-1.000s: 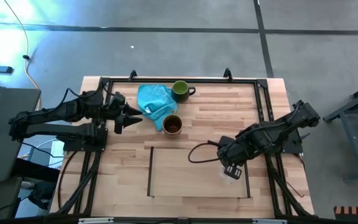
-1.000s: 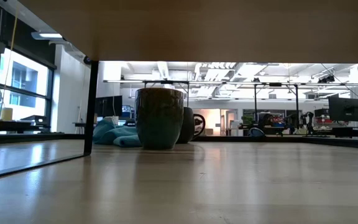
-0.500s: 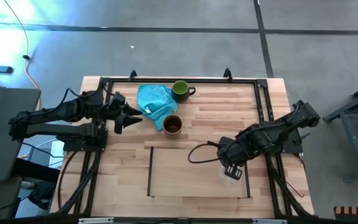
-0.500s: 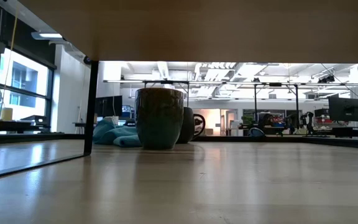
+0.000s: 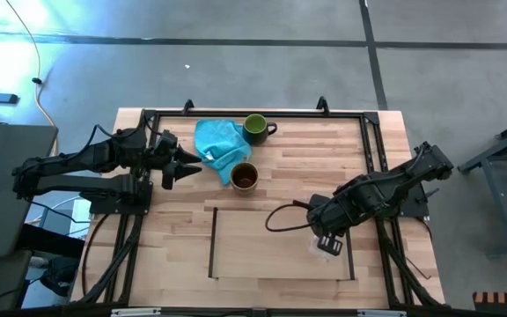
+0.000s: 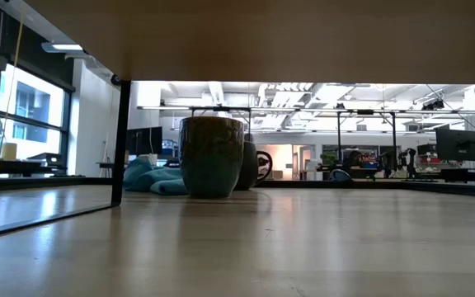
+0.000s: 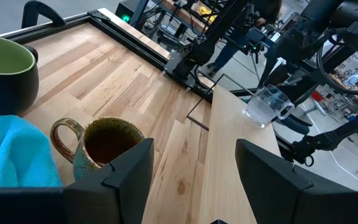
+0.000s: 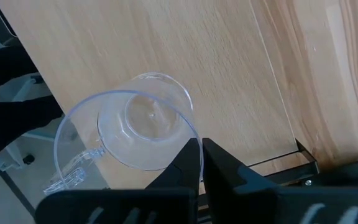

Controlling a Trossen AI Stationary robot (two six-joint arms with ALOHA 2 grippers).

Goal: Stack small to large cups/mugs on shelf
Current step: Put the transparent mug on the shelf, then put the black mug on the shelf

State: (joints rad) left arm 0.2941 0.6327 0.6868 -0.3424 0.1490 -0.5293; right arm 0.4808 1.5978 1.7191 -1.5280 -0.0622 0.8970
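Right gripper clenched on the rim of the glass cup (on the shelf), left gripper released near brown mug.

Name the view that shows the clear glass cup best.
The right wrist view: the clear glass cup fills it, rim and handle plain, standing on the shelf. The left wrist view shows it small and far off, the high view only a pale blur by the right tool, the low view nothing.
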